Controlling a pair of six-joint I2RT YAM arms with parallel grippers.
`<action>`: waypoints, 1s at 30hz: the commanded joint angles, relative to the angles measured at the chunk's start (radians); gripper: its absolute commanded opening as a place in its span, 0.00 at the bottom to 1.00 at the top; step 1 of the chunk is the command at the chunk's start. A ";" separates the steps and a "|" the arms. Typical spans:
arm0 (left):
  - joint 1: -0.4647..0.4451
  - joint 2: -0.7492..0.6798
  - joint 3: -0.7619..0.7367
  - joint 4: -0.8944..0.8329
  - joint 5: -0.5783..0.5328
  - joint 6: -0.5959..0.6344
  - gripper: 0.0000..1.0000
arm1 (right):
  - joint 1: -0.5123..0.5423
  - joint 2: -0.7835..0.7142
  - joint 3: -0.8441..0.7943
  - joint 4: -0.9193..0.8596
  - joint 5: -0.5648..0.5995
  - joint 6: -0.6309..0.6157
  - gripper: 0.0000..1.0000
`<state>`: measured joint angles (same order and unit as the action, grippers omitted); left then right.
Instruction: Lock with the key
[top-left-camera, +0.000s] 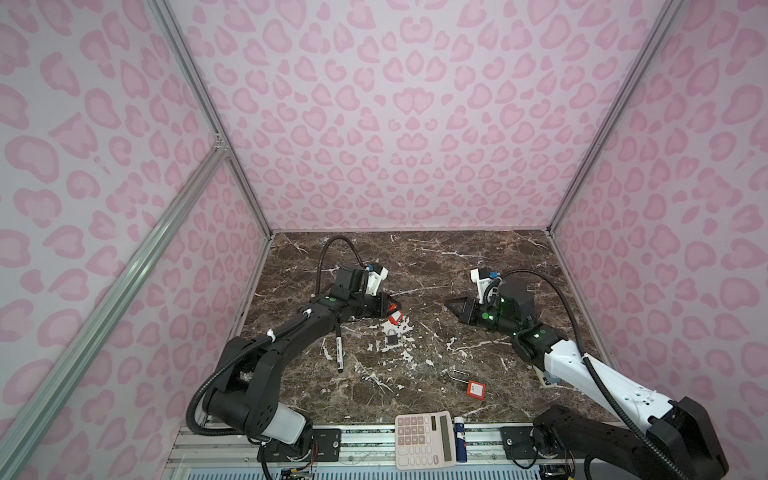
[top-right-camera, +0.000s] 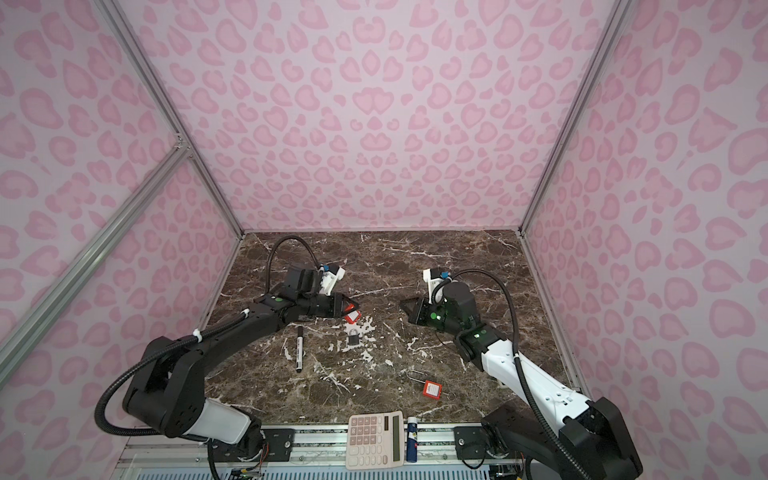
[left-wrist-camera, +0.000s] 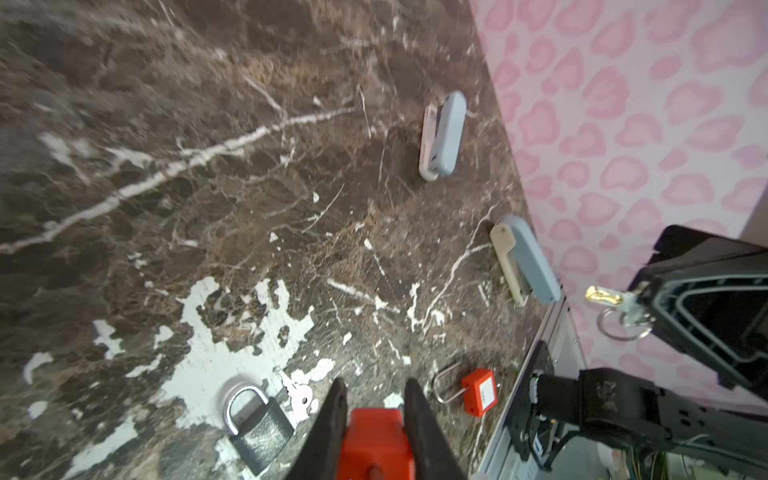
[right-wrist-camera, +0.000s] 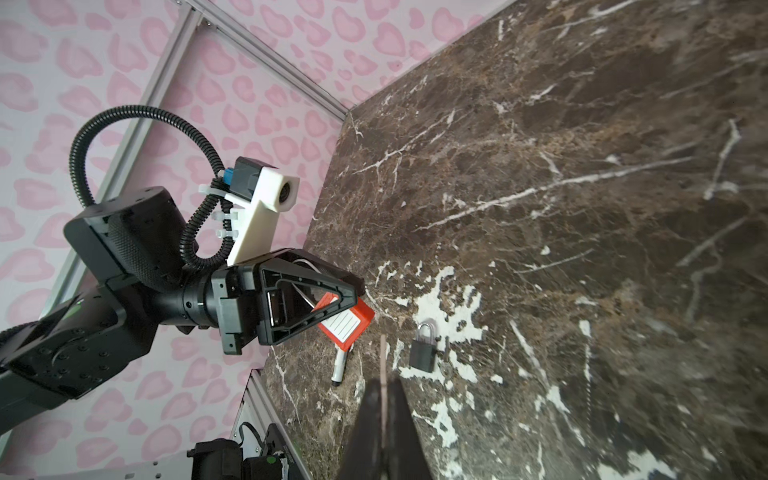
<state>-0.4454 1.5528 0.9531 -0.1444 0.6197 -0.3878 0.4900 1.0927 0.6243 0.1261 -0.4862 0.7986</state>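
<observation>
**Closing the gap between key and lock: where it could slip**

Left gripper (top-left-camera: 387, 308) is clamped on the body of the red padlock (right-wrist-camera: 345, 322), which it holds off the table just behind the grey padlock (top-left-camera: 391, 336). Right gripper (top-left-camera: 449, 304) hangs to the right of the grey padlock, well apart from it. Its jaws are pressed together on the head of the brass key (left-wrist-camera: 602, 294), and the key's ring dangles below.

I judge the insertion not yet begun. The keyhole face is not clearly shown, so a misaligned approach is the main hazard. The blade could strike the lock body and pivot in the narrow pinch, or push the red padlock askew between the left fingers. The loose ring could snag. A dropped key would land near the spare key (left-wrist-camera: 300, 397) beside the grey padlock, inviting a mix-up.
</observation>
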 joint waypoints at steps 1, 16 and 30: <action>-0.041 0.095 0.065 -0.114 0.032 0.109 0.03 | 0.000 -0.043 -0.042 0.011 0.057 0.029 0.00; -0.151 0.355 0.200 -0.103 0.090 0.091 0.03 | -0.002 -0.277 -0.178 -0.054 0.233 0.054 0.00; -0.151 0.428 0.233 -0.136 0.049 0.081 0.03 | -0.001 -0.244 -0.182 -0.021 0.222 0.074 0.00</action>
<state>-0.5961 1.9690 1.1717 -0.2600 0.6857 -0.3107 0.4889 0.8448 0.4442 0.0826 -0.2653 0.8711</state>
